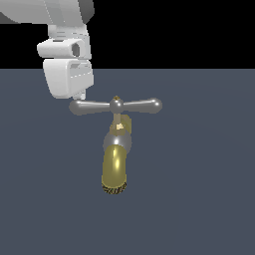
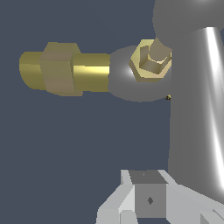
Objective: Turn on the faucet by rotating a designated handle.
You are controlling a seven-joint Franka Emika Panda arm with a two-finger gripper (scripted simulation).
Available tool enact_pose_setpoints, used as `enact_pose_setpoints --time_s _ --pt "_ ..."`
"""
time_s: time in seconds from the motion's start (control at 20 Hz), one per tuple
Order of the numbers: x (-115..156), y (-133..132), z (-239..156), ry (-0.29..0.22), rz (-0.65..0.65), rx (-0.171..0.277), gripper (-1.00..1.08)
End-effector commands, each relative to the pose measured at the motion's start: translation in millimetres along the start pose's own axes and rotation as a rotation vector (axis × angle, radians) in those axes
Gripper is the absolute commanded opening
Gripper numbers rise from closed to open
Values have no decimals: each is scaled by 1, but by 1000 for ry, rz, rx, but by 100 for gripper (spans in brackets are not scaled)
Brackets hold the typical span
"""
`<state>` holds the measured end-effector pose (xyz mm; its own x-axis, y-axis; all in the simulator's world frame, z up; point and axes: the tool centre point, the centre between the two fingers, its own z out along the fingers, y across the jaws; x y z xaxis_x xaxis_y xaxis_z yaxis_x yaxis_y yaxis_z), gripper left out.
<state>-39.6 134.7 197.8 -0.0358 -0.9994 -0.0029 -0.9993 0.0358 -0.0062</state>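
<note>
The faucet (image 1: 115, 167) has a brass-gold spout curving down to a dark ribbed mouth, with a silver collar above it. Its silver crossbar handle (image 1: 139, 105) lies level on top, with the two arms meeting at a small ball hub. My white gripper (image 1: 79, 95) hangs just above the knob at the exterior view's left end of the handle, close to touching it. In the wrist view one handle arm (image 2: 197, 109) fills the side, next to a brass nut (image 2: 151, 61) and the faucet's brass pipe (image 2: 87, 72). The gripper (image 2: 149, 200) shows its fingers together, with nothing between them.
The faucet stands on a flat dark blue-grey floor (image 1: 199, 199). The white arm reaches in from the upper part of the exterior view's left. Nothing else is in view.
</note>
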Motion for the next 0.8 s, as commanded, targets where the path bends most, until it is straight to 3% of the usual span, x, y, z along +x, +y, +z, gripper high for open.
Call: enact_pose_setpoints --time_s 0.0,0.75 --pt "0 10 0 3 0 -7 -100" --pt "-4 48 0 3 0 -6 -100"
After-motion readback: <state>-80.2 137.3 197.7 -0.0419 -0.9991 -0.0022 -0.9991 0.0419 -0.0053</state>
